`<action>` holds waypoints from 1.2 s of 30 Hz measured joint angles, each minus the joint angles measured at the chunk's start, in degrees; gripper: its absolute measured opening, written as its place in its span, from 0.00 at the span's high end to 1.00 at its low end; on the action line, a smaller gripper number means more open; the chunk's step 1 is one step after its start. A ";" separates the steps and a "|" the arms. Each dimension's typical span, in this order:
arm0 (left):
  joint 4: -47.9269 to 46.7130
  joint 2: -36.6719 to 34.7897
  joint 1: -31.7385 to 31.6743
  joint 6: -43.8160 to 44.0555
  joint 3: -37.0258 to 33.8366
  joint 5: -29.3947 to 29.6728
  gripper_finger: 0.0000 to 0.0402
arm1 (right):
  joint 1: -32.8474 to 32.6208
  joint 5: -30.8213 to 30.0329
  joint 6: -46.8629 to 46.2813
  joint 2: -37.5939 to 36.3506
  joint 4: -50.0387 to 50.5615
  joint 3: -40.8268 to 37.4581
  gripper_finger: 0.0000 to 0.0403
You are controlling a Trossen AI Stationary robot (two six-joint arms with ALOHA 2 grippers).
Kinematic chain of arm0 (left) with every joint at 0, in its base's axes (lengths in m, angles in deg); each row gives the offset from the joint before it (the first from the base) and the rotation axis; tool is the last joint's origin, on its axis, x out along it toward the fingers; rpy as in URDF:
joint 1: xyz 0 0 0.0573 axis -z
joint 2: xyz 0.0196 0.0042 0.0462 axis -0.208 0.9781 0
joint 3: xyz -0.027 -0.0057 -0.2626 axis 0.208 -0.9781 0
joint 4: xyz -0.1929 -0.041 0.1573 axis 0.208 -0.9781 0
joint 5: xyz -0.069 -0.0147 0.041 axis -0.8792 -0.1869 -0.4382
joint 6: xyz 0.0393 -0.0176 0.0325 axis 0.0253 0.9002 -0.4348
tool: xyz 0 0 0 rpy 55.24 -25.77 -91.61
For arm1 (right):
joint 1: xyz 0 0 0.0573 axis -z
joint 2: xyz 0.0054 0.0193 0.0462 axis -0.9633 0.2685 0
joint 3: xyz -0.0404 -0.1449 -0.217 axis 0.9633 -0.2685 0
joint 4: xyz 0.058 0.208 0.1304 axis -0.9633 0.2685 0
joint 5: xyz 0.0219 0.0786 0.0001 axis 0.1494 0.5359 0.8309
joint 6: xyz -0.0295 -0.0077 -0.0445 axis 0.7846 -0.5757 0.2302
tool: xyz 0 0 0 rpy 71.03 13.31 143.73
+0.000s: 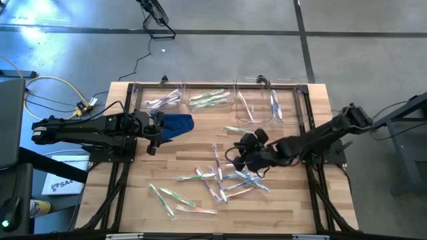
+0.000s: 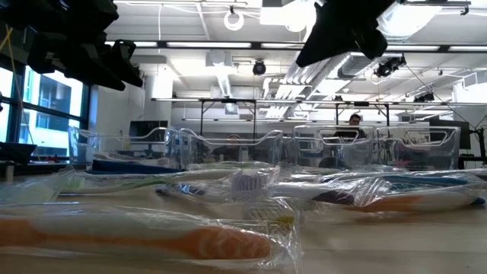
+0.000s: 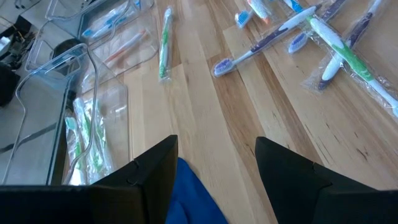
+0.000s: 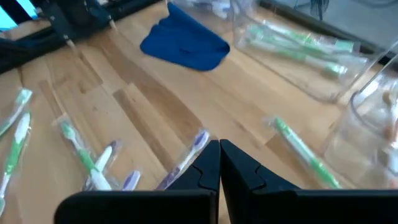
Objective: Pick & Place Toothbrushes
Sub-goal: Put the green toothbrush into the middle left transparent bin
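Wooden slats form the table (image 1: 280, 207), with four clear plastic bins (image 1: 257, 103) in a row along its far edge, some already holding wrapped toothbrushes, and a crumpled blue cloth (image 1: 177, 123) lying just in front of them. Both dark arms reach inward: the left gripper (image 1: 155, 137) sits beside the cloth with its fingers spread and nothing between them, while the right gripper (image 1: 241, 152) hangs clenched and empty at the middle. Loose toothbrushes (image 1: 220, 179) lie scattered across the near half, one green one (image 4: 305, 152) close to the bins.
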 joint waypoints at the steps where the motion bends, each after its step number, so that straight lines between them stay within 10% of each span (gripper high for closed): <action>1: 0.00 -0.01 0.01 0.00 0.00 0.00 0.48 | -0.22 -0.03 -0.57 0.53 -0.08 0.00 0.99; 10: -0.08 0.01 -0.01 0.70 0.00 -1.04 0.48 | -0.86 0.09 -2.34 2.93 -3.98 0.00 0.99; 19: 3.54 2.04 0.03 1.57 0.00 -17.75 0.48 | -0.84 0.20 -0.93 3.06 -4.75 0.00 0.99; 36: 6.99 5.27 5.50 13.28 -0.02 -17.26 0.48 | -0.86 1.64 -0.79 3.05 -5.32 0.00 0.99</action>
